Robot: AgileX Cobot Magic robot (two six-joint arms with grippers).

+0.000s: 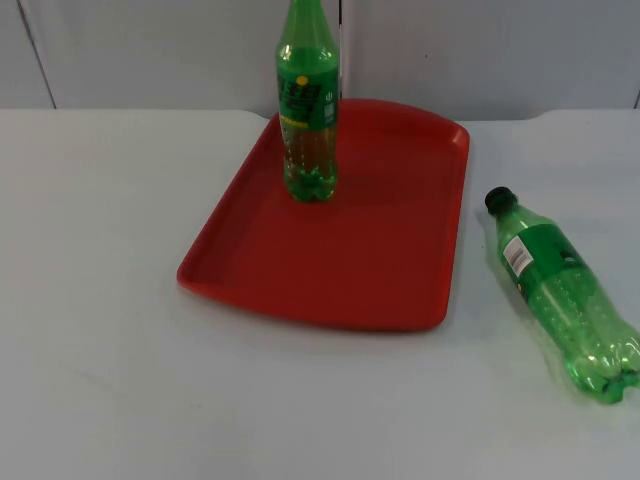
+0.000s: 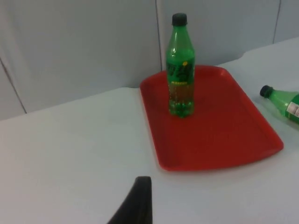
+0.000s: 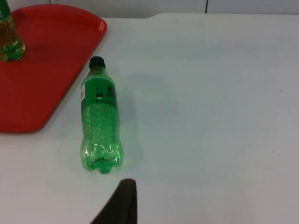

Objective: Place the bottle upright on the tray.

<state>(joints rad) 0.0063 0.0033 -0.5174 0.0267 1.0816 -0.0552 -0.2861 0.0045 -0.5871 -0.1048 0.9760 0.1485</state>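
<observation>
A red tray point(image 1: 400, 270) lies in the middle of the white table. A green bottle with a yellow-green label point(image 1: 308, 110) stands upright on the tray's far part. A second green bottle with a black cap point(image 1: 565, 295) lies on its side on the table just right of the tray, cap toward the back wall. In the left wrist view my left gripper point(image 2: 136, 201) waits over bare table, well short of the tray point(image 2: 224, 135) and the standing bottle point(image 2: 181, 70). In the right wrist view my right gripper point(image 3: 122, 201) hangs a little in front of the lying bottle's point(image 3: 99, 121) base.
The grey partition wall point(image 1: 480, 50) closes the table just behind the tray. White table top point(image 1: 100, 330) stretches to the left of and in front of the tray, and also to the right of the lying bottle point(image 3: 210, 116).
</observation>
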